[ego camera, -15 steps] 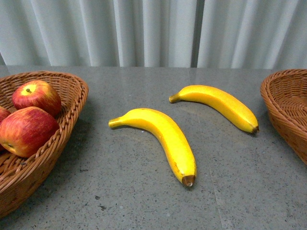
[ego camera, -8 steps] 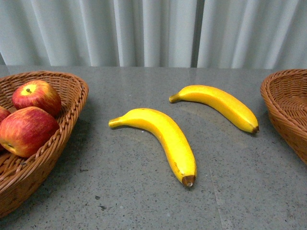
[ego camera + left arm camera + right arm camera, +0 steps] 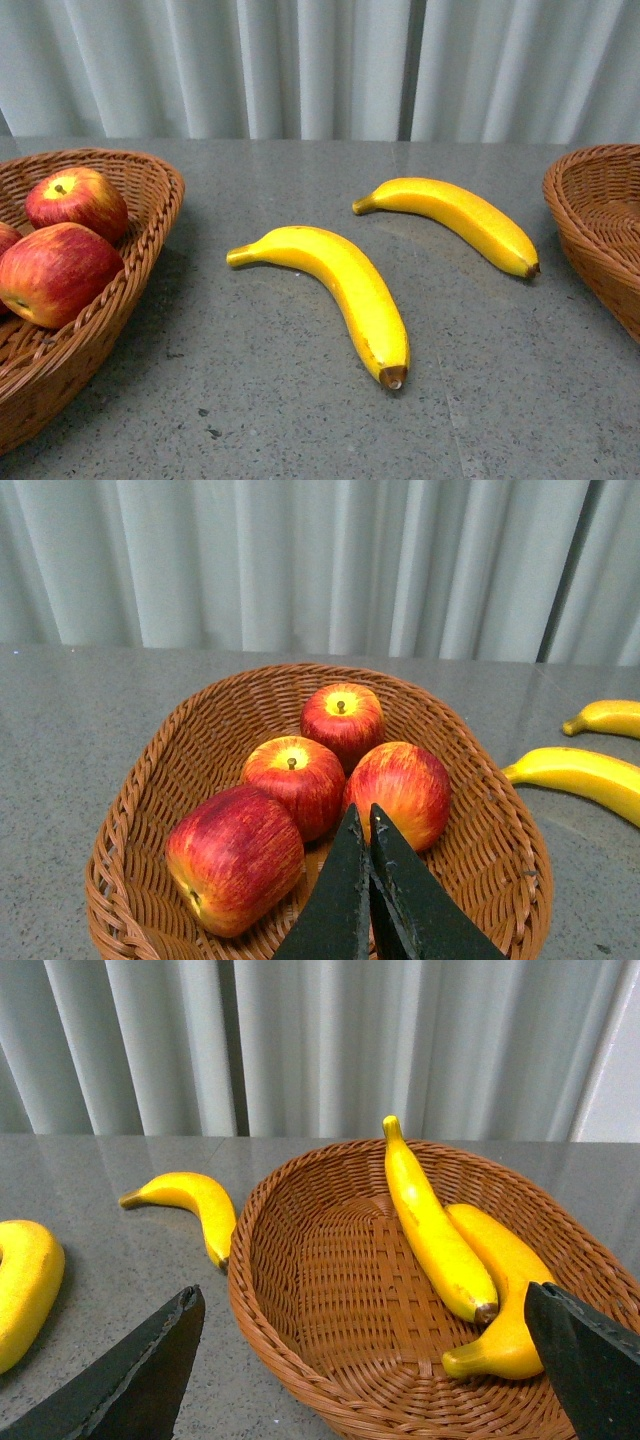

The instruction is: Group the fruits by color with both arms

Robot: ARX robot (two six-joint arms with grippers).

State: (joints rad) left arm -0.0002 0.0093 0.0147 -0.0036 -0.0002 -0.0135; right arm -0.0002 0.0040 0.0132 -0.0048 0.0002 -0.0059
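Here, furthest left, the left basket (image 3: 125, 820) holds four apples (image 3: 293, 780). The left gripper (image 3: 365, 813), jaws pressed together on nothing, points at them from close by. On the grey table (image 3: 300, 410) between the baskets lie the nearer banana (image 3: 345, 280) and the farther banana (image 3: 460, 215), apart from both arms. The right basket (image 3: 262, 1290) holds two more bananas (image 3: 430, 1220), and the right gripper (image 3: 362, 1295) is spread wide and empty before it.

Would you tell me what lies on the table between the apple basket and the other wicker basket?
In the front view, a nearer banana and a farther banana lie on the grey table, clear of the apple basket and the other basket.
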